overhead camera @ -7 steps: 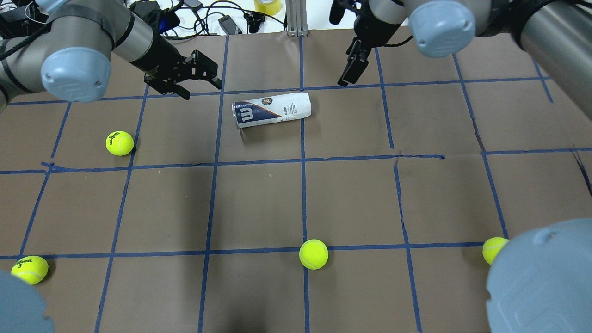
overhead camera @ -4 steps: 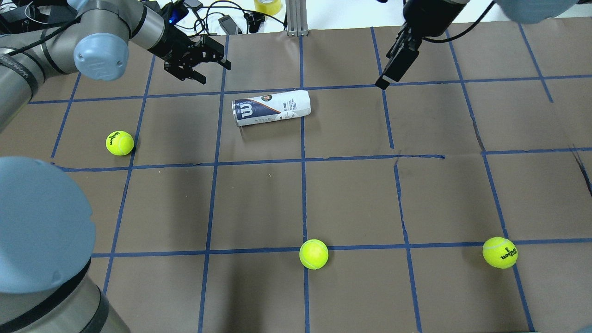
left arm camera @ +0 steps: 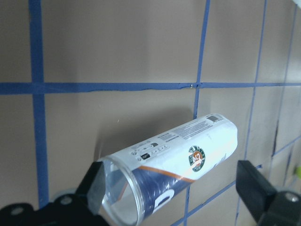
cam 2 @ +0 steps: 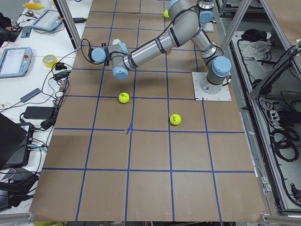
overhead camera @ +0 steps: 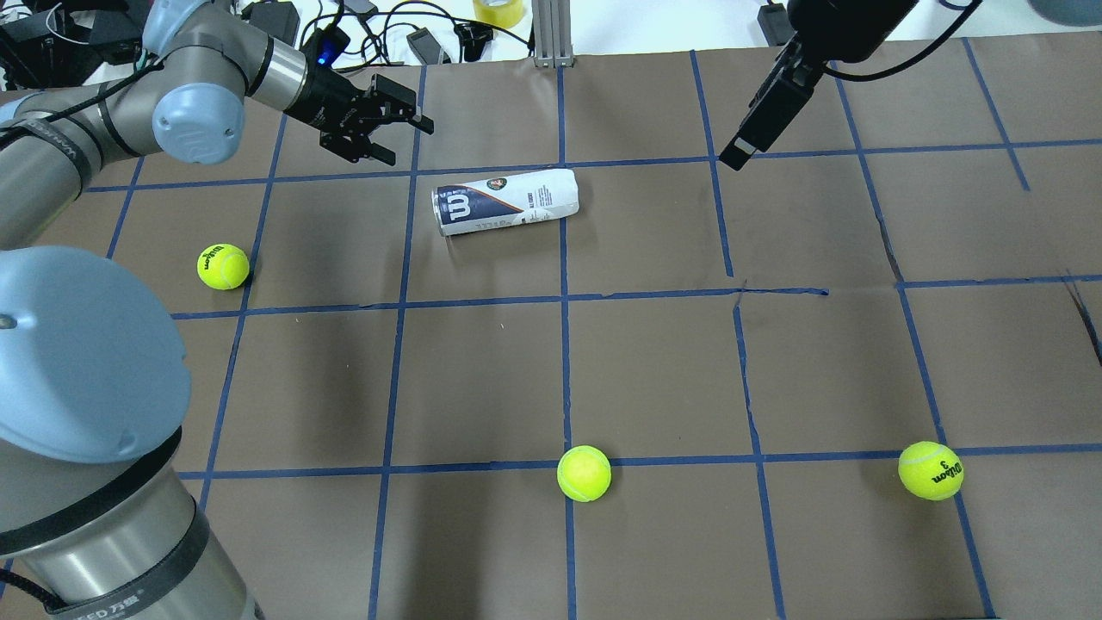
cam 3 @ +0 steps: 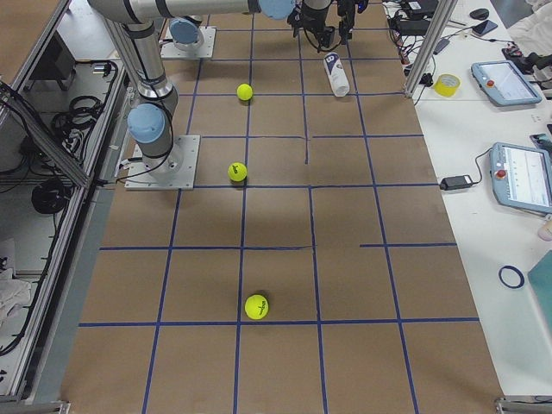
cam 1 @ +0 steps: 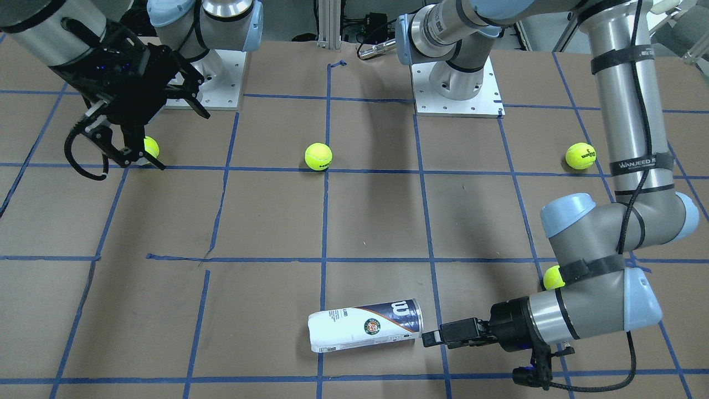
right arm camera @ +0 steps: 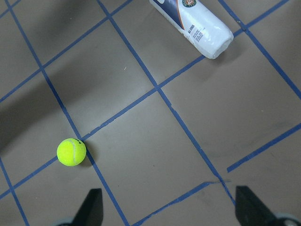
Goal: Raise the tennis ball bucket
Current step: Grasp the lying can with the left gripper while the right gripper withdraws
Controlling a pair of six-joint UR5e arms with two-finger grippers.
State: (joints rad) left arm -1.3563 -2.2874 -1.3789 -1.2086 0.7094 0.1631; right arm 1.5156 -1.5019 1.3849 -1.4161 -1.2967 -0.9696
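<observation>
The tennis ball bucket (overhead camera: 505, 201) lies on its side on the brown table, a clear can with a white-and-navy Wilson label; it also shows in the front view (cam 1: 363, 331) and the right wrist view (right arm camera: 197, 28). My left gripper (overhead camera: 411, 145) is open and empty, just off the can's open navy end (cam 1: 432, 338). In the left wrist view (left arm camera: 174, 188) the can (left arm camera: 178, 160) lies between and ahead of the spread fingers. My right gripper (overhead camera: 736, 158) is open and empty, raised to the right of the can's white end (right arm camera: 169, 212).
Loose yellow-green tennis balls lie on the table: one left of the can (overhead camera: 223, 266), one near the front middle (overhead camera: 584, 473), one at the front right (overhead camera: 931, 470). Cables and tape rolls lie beyond the table's far edge (overhead camera: 405, 39).
The right gripper has moved to the right, away from the can. The left arm has swung and its gripper has shifted slightly toward the can's open end. The can has not moved.
</observation>
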